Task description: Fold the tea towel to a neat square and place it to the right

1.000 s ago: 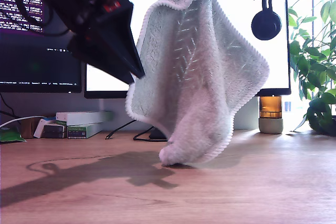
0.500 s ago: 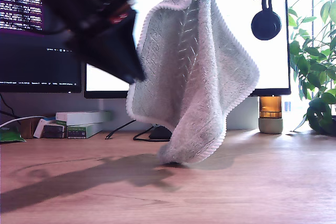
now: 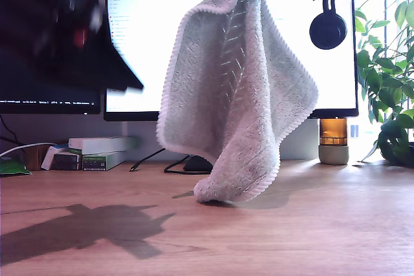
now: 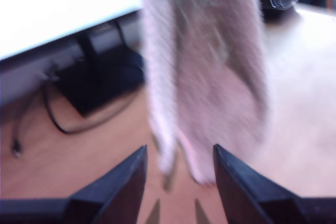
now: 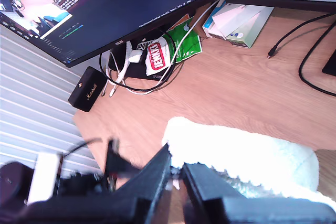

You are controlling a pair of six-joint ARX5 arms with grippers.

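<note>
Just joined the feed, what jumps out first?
The tea towel hangs mid-frame in the exterior view, pinched at its top corner by my second gripper, its lowest fold touching the desk. My first gripper faces it with jaws open and apart from the cloth. A blurred dark arm fills the exterior view's upper left.

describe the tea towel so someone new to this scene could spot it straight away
In the exterior view, find the bright white monitor at the back of the wooden desk. The tea towel hangs before it, pinched at its top by my second gripper. It is the only fluffy pale cloth, with a whitish corded edge.
</note>
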